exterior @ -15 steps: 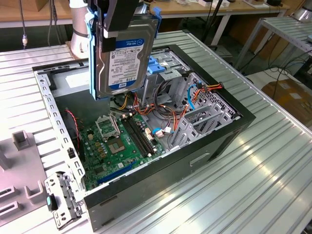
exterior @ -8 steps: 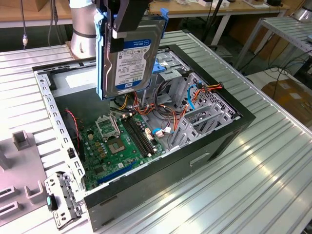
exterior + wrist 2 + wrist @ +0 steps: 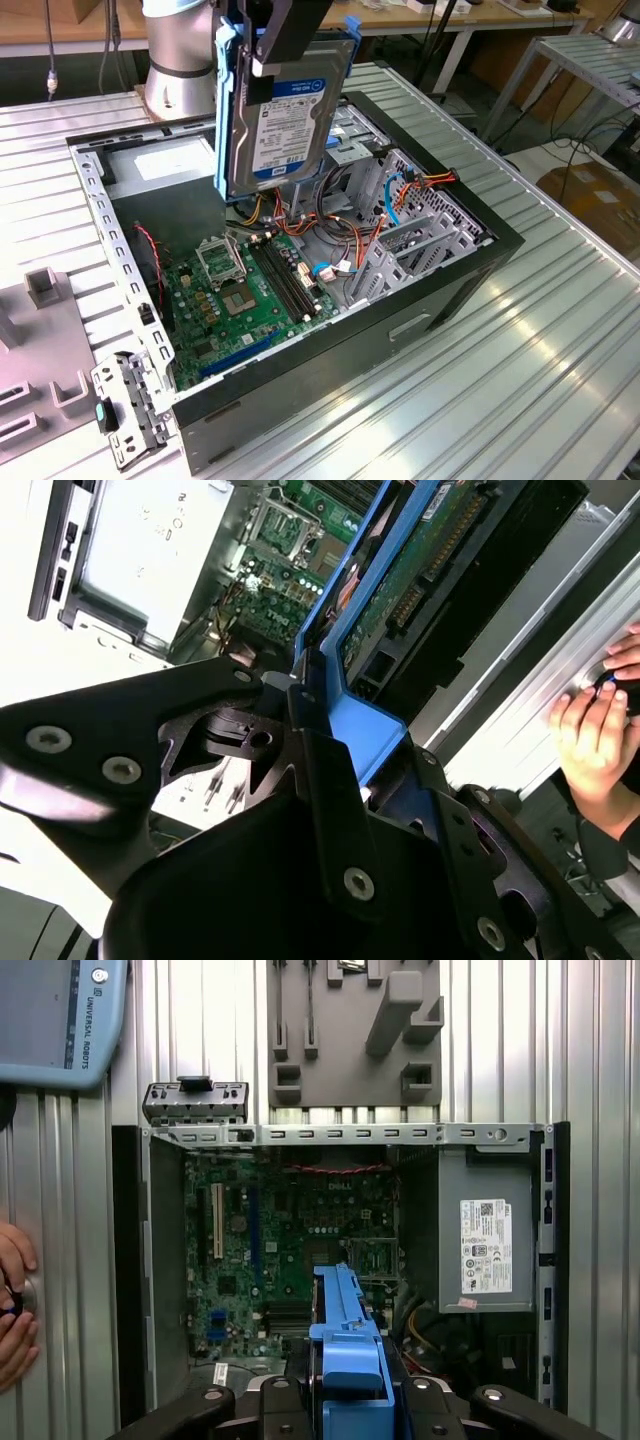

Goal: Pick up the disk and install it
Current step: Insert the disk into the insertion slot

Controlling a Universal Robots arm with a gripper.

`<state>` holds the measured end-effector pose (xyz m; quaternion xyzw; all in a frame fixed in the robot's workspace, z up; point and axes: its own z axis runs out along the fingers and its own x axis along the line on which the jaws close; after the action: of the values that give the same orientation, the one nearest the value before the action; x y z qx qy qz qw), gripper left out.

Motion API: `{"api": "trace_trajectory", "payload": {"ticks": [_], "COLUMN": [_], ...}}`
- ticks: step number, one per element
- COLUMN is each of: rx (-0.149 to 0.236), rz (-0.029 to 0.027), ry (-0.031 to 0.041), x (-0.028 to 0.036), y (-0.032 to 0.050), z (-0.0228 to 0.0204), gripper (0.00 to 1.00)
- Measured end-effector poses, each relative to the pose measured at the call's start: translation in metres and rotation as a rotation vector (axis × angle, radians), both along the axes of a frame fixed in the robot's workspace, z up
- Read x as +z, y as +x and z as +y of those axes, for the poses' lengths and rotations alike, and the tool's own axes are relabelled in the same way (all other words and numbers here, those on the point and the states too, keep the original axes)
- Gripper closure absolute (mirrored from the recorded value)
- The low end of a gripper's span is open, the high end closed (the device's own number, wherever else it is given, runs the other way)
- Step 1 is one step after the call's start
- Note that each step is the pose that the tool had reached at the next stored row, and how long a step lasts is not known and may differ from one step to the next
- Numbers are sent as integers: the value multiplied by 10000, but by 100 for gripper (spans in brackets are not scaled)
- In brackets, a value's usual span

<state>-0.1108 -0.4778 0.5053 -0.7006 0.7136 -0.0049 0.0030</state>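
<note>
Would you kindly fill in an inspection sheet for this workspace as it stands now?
Surface: ribbed metal table, carrying an open computer case.
Job's things: the disk, upright above the motherboard, not yet installed.
Clutter: grey fixture block, teach pendant.
Grippers: hand shut on the disk.
Cables: orange, red and blue leads loose inside the case.
Surroundings: another bench behind; a person's fingers on the table.

Your gripper [image 3: 288,52] points straight down, jaws clamped on the upper edge of the disk [image 3: 285,130], which hangs upright beneath it, beside the arm [image 3: 180,55].
</note>
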Motion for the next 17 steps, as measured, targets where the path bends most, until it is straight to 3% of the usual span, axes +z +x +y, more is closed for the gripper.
{"api": "trace_trajectory", "payload": {"ticks": [9,17], "rx": [-1,0], "rz": [-1,0], "ry": [1,1], "x": [-1,-1], "y": [167,190], "z": [-5,-56], "gripper": [63,63]}}
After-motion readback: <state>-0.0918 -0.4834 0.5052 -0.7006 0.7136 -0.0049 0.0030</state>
